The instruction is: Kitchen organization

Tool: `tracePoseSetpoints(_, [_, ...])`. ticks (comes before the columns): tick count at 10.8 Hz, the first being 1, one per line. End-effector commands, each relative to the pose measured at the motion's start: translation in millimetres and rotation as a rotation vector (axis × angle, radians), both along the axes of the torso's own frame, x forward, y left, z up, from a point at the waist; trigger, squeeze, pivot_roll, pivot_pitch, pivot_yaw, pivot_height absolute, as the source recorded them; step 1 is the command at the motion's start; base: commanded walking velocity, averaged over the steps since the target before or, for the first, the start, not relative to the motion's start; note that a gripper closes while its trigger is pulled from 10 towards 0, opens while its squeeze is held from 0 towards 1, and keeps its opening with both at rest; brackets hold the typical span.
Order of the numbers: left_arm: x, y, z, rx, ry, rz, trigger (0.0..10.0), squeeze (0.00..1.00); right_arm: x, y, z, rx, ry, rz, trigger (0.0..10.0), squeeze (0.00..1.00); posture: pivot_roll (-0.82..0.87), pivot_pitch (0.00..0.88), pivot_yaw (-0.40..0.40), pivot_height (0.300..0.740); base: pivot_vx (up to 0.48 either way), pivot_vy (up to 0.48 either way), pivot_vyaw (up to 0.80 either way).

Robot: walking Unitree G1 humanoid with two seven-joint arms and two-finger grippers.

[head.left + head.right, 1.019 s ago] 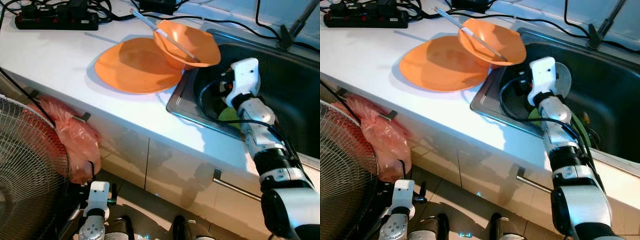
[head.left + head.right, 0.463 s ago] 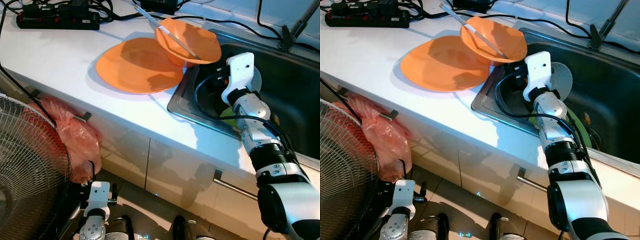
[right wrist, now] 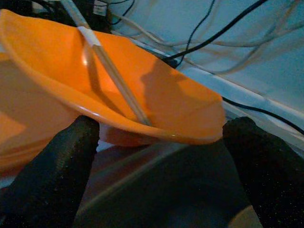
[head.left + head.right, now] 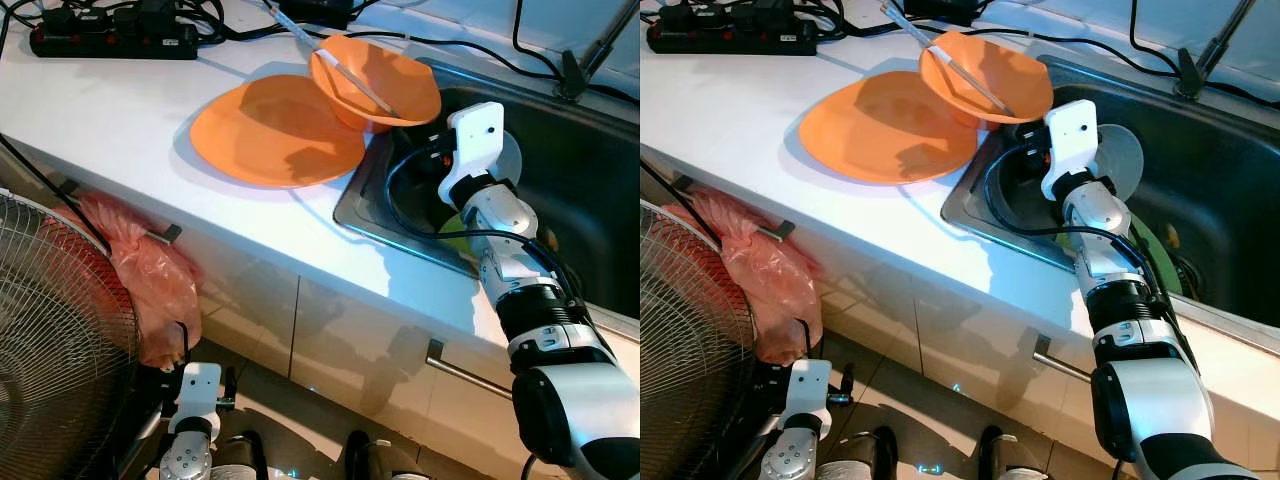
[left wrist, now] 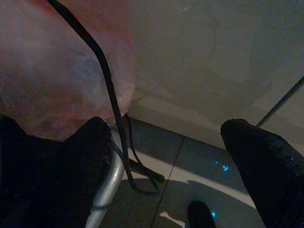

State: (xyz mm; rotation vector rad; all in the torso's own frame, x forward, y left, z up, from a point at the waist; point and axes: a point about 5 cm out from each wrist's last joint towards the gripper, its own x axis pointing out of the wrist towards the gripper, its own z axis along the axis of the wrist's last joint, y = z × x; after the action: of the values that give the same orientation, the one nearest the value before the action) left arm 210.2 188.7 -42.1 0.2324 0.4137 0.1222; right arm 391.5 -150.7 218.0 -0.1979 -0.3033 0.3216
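Right wrist view looks along two black fingers spread wide apart, with the deep orange plastic bowl (image 3: 118,90) framed between them and nothing held. A pale thin stick (image 3: 107,64), perhaps a chopstick or straw, leans inside the bowl and juts past its far rim. From the head camera, the right gripper (image 4: 1025,135) hovers just over the near corner of the dark steel sink (image 4: 600,190), right beside the bowl, which sits tilted with one side on the sink's edge and the other on the flat orange plate (image 4: 275,130). That tilt probably explains the low approach: the raised rim over the basin is the easiest lip to pinch, and I judge the arm is lining up for it. The plate lies on the white countertop (image 4: 110,110), just beyond the sink's corner and partly under the bowl.

Down by the floor, the left gripper (image 5: 166,142) hangs idle, fingers parted, near a pink plastic bag (image 4: 150,275) hooked below the counter's edge.

The arm hides most of what lies in the sink; a grey disc and something green show, but I cannot identify them. A wire fan guard (image 4: 55,340) is cut off at the frame edge.
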Motion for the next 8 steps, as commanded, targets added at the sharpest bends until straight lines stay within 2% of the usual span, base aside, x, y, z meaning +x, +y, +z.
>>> tracePoseSetpoints(1, [-4.7, -2.5, -4, 0.002, 0.021, 0.0, 10.0, 0.0, -1.5, 1.6, 3, -0.002, -0.026, 0.019, 10.0, 0.0, 0.06, 0.193, -0.085, 0.74, 0.0, 0.0, 0.0])
tracePoseSetpoints(5, [-3.4, -2.5, -3, 0.001, 0.017, 0.002, 10.0, 0.0, -8.0, 11.8, 3, -0.024, -0.044, 0.127, 10.0, 0.0, 0.07, 0.188, -0.087, 0.74, 0.0, 0.0, 0.0])
tracePoseSetpoints(8, [-3.3, -3.6, -3, 0.0, 0.016, 0.001, 10.0, 0.0, -9.8, 12.9, 2, -0.043, -0.044, 0.155, 10.0, 0.0, 0.06, 0.177, -0.089, 0.74, 0.0, 0.0, 0.0])
